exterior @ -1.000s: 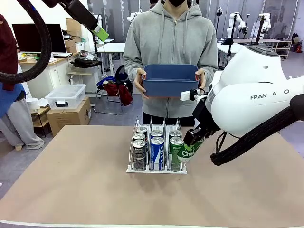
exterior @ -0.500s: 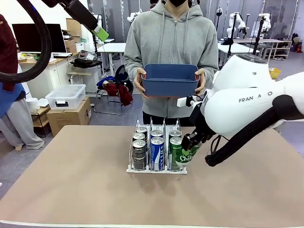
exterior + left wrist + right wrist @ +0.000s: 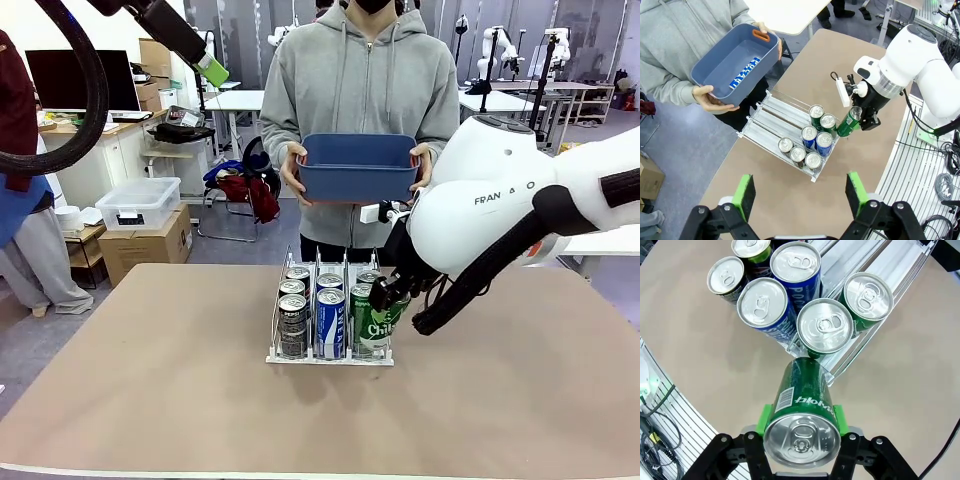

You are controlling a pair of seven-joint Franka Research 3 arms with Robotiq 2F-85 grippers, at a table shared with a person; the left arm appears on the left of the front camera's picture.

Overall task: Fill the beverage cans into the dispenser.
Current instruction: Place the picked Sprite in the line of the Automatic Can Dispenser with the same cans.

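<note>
The dispenser stands mid-table with several beverage cans in it: dark ones in the left lane, blue-and-white ones in the middle, green ones on the right. My right gripper is shut on a tilted green can, whose bottom end sits at the front right corner of the dispenser, in front of the green lane. This held can also shows beside the dispenser. My left gripper hangs high above the table, open and empty.
A person at the far side holds a blue bin in both hands, behind the dispenser. One blue-and-white can lies in the bin. Bare table spreads to the left, right and front of the dispenser.
My right arm has swung left and carried the green can in to the front right corner of the dispenser. The left arm and the person have not moved.
</note>
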